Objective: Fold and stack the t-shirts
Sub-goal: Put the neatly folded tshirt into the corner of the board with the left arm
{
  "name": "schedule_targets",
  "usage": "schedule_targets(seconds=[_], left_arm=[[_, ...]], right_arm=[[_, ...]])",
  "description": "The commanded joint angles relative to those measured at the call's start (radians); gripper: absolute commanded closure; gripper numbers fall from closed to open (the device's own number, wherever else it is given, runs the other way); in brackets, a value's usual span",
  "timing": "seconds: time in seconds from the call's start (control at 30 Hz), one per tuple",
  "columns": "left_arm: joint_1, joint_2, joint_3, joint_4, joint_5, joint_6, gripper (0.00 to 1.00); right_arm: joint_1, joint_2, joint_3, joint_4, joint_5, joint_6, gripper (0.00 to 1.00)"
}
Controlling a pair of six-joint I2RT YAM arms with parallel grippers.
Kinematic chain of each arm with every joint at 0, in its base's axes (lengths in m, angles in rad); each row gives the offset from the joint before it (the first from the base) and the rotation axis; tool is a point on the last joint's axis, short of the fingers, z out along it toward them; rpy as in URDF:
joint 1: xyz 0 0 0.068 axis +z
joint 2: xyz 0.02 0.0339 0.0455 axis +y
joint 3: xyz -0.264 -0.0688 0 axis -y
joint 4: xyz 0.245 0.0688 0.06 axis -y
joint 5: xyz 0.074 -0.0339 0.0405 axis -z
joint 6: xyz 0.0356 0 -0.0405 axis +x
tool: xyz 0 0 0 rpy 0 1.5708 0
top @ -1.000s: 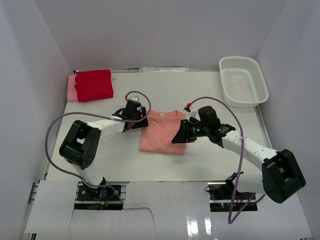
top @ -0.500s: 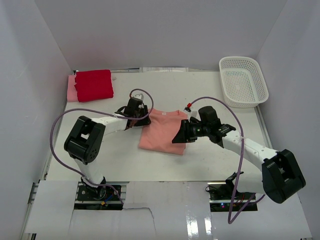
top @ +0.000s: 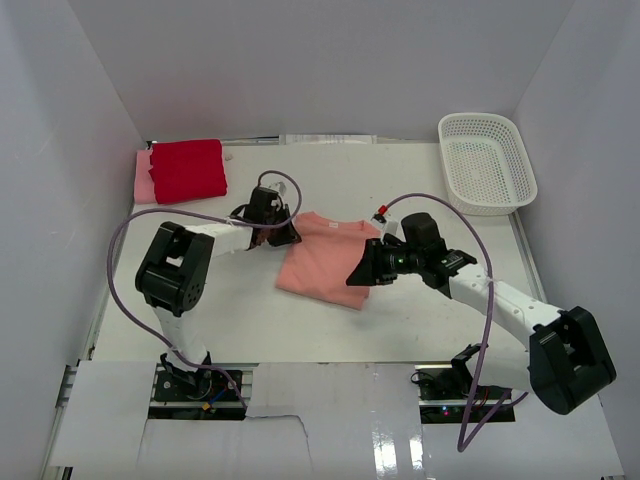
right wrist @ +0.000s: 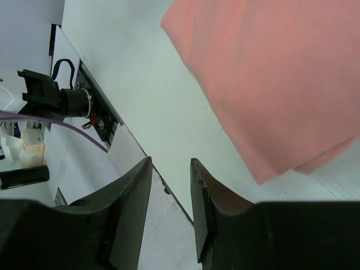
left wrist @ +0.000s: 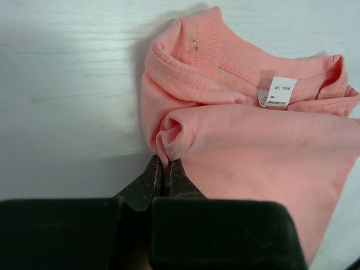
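A salmon t-shirt (top: 325,260) lies partly folded in the middle of the table, collar and label toward the back. My left gripper (top: 283,232) sits at its left shoulder edge; in the left wrist view the gripper (left wrist: 165,163) is shut on a small rolled fold of the salmon t-shirt (left wrist: 253,146). My right gripper (top: 358,275) hovers at the shirt's near right corner. In the right wrist view that gripper (right wrist: 170,166) is open with only table between its fingers, the shirt (right wrist: 281,73) just beside it. A bright red folded t-shirt (top: 187,168) rests on a pale pink folded one (top: 143,178) at the back left.
A white mesh basket (top: 487,162) stands at the back right against the wall. White walls close in the table (top: 420,200) on three sides. The table's near edge (right wrist: 140,152) and cabling below it show close to my right fingers.
My left gripper has slid to the shirt's left shoulder edge and closed on a fold there, nudging that side of the shirt. The right gripper has barely moved.
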Motion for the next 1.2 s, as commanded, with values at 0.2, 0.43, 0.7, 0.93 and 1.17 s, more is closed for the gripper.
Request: schedule_targets(seconds=[0.2, 0.43, 0.7, 0.93, 1.17], left_arm=[[0.192, 0.062, 0.334, -0.337, 0.072, 0.071, 1.00], [0.231, 0.205, 0.557, -0.391, 0.111, 0.097, 1.00], [0.281, 0.386, 0.818, -0.385, 0.180, 0.107, 1.00], [0.367, 0.534, 1.060, -0.393, 0.210, 0.073, 1.00], [0.479, 0.650, 1.243, -0.371, 0.276, 0.039, 1.00]], right_arm=[[-0.008, -0.055, 0.019, -0.005, 0.011, -0.008, 0.60], [-0.014, -0.073, 0.010, -0.008, 0.008, -0.009, 0.60], [-0.014, -0.100, -0.018, -0.008, 0.002, -0.001, 0.60], [-0.013, -0.121, -0.015, -0.030, 0.008, 0.000, 0.60], [-0.018, -0.123, -0.007, -0.057, 0.014, -0.003, 0.60]])
